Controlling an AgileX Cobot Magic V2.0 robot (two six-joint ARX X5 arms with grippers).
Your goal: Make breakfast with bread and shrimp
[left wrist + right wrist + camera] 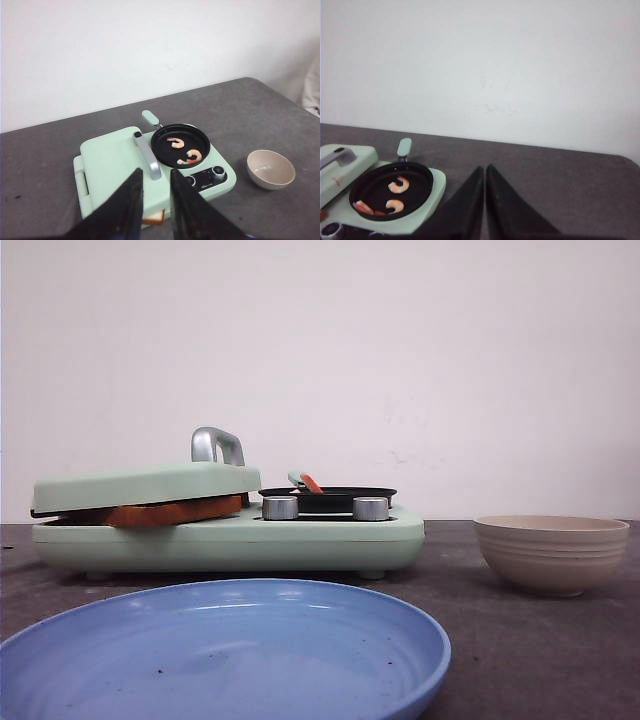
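Pincer [156,200] over unreadable maker label [206,185]

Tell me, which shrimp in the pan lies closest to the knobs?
The lowest shrimp, curled by the pan's near rim just above the knobs. Another shrimp sits farther back, toward the pan's green handle.

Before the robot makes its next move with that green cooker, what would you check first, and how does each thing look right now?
1. Bread inside cooker: ok, pressed under the lid.
2. Shrimp in black pan: ok, three visible there.
3. Blue plate ready: ok, nothing on it.
4. Bowl clear of cooker: ok, standing apart.
5. Left gripper open: ok, nothing held.
6. Right gripper: shut, nothing held.
7. Bread done: cannot tell.
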